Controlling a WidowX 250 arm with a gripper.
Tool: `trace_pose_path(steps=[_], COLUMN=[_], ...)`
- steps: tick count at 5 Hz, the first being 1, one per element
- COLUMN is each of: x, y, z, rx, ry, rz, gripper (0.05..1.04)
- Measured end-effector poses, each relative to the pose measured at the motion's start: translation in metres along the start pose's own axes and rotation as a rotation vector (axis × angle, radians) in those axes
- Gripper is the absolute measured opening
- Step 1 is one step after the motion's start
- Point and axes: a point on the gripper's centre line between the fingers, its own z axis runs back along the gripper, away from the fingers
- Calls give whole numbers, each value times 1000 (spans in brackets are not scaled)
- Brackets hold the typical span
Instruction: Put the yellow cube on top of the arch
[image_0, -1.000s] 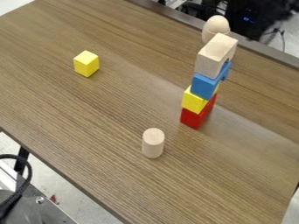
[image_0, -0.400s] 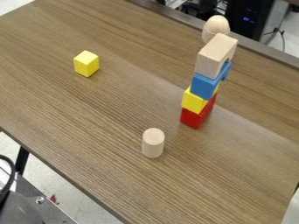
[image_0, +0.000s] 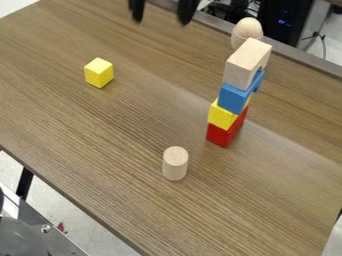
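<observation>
Brown wood-grained bench (image_0: 107, 140) runs across the camera view, pale floor (image_0: 50, 197) past its lower-left edge. At the top, the black hand (image_0: 161, 21) is released, its two fingers apart. The yellow cube (image_0: 99, 73) sits on the bench at upper left. Right of centre stand, stacked upwards, a red block (image_0: 218, 135), yellow block (image_0: 221, 116), blue block (image_0: 233, 98) and plain wooden arch (image_0: 243, 62), with a wooden egg (image_0: 248, 28) behind and an upright wooden cylinder (image_0: 175, 166) in front, to the left

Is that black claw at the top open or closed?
Open: the gripper has its two fingers spread well apart, with the wooden tabletop showing between them.
</observation>
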Motion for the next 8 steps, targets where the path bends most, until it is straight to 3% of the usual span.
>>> trace_pose_path(steps=[1, 3, 5, 6, 8], x=[3, 18, 44, 54, 61], y=[15, 26, 38, 44, 47], z=[-27, -53, -71, -81, -89], rx=[23, 87, 127, 127, 79], ry=[9, 6, 5, 14, 11], rz=[66, 296, 402, 437, 483], gripper=[1000, 1000, 1000, 1000, 1000])
